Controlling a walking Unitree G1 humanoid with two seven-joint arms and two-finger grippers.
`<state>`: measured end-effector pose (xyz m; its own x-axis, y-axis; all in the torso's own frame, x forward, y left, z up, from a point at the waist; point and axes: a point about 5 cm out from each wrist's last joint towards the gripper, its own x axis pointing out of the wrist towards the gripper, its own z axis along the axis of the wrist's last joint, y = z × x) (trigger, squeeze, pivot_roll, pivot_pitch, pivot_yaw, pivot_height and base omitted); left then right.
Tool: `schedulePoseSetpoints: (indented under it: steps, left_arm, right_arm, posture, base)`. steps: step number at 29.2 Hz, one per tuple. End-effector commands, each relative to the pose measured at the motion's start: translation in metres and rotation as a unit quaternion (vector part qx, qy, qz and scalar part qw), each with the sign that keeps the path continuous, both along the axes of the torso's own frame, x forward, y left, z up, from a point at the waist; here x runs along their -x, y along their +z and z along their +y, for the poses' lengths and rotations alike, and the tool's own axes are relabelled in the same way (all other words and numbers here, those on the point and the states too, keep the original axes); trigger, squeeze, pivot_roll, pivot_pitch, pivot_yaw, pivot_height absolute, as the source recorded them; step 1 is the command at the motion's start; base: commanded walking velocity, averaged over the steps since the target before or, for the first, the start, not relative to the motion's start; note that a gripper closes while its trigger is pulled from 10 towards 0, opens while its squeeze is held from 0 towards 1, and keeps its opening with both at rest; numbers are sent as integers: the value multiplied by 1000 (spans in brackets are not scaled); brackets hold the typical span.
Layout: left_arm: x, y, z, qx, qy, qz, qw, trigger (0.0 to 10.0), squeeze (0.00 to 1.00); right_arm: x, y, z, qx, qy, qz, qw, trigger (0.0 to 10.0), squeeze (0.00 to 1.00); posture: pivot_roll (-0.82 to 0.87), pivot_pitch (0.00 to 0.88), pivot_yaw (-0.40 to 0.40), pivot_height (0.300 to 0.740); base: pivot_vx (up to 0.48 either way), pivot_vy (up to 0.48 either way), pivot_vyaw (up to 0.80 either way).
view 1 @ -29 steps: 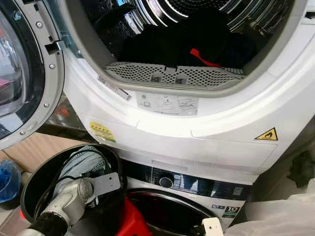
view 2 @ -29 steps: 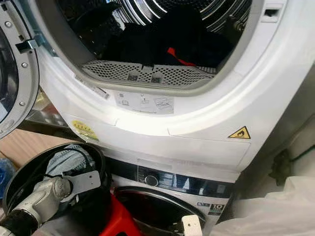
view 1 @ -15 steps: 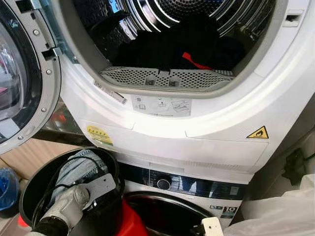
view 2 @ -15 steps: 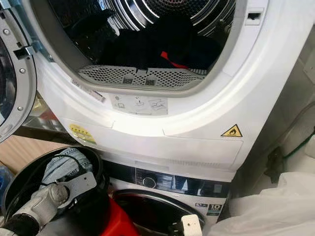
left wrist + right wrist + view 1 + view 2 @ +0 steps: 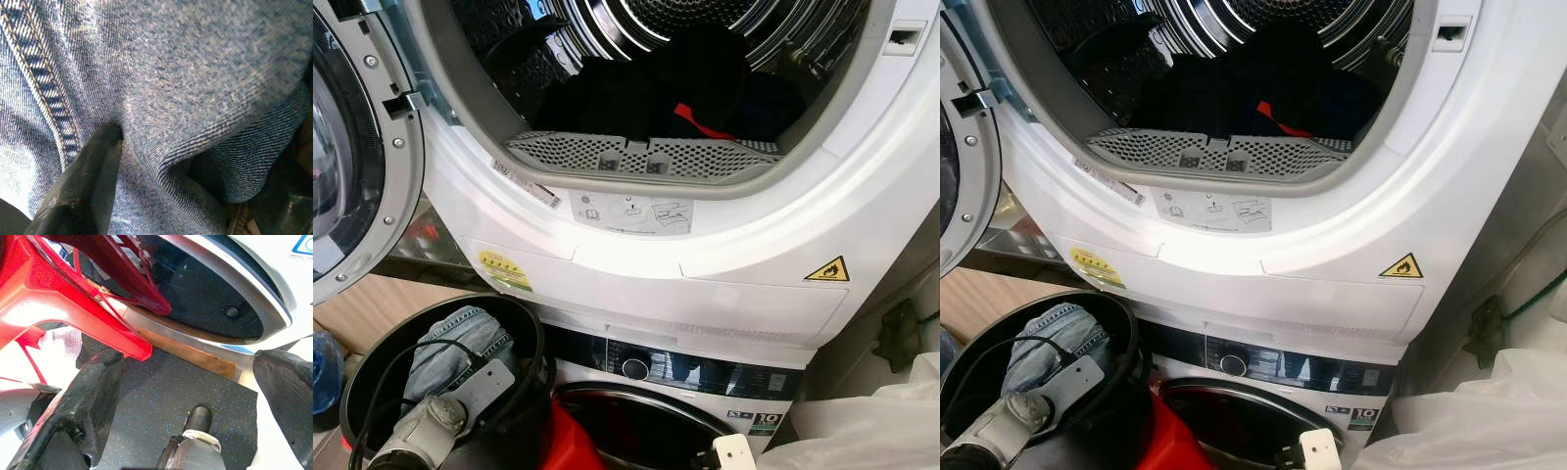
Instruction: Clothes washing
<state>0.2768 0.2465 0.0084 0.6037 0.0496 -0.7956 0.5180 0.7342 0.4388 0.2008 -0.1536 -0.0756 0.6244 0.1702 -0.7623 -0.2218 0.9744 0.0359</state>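
Fingers of left gripper (image 5: 146, 161) pressed into blue jeans (image 5: 460, 338); one black finger (image 5: 85, 181) sunk in a denim fold, can't tell if closed on it. Jeans sit in black basket (image 5: 524, 318), below-left of the dryer opening (image 5: 646, 157). Dark clothes w/ a red strip (image 5: 705, 119) lie in dryer drum. Right gripper (image 5: 195, 396) down low by washer door (image 5: 215, 289), below dryer, fingers spread wide, holding nothing, red stool (image 5: 54, 303) beside.

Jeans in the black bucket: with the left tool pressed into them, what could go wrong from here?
1. The left tool digs into a fold of the jeans; a thin pinch might slip on lifting.
2. A black cable loops over the bucket and could snag.
3. The dryer opening sits high above; trailing denim may catch its rim.
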Motion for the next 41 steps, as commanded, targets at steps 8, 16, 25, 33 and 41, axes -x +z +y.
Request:
schedulePoseSetpoints:
  steps: [8,16,25,33,41]
  left_arm:
    - [7,3,23,-38,28,-7,999,0,0]
    - [4,12,28,-42,34,-36,998,0,0]
    - [2,24,30,-49,41,-80,995,0,0]
    - [0,34,25,-43,50,-127,990,0,0]
    - [-2,55,20,-31,79,-196,977,0,0]
  right_arm:
    - [-1,0,4,-2,7,0,1000,10000,0]
    - [0,0,5,-3,7,1,1000,10000,0]
    - [0,0,7,-5,8,1,1000,10000,0]
    - [-1,0,11,-7,9,0,1000,10000,0]
    - [-3,1,11,-7,8,-2,1000,10000,0]
  posture:
    - [-33,50,83,740]
    - [-27,49,87,740]
    - [-20,46,91,740]
    - [-17,32,94,740]
    - [-8,29,95,740]
  base:
    - [0,0,0]
    - [0,0,0]
    - [0,0,0]
    - [0,0,0]
    - [0,0,0]
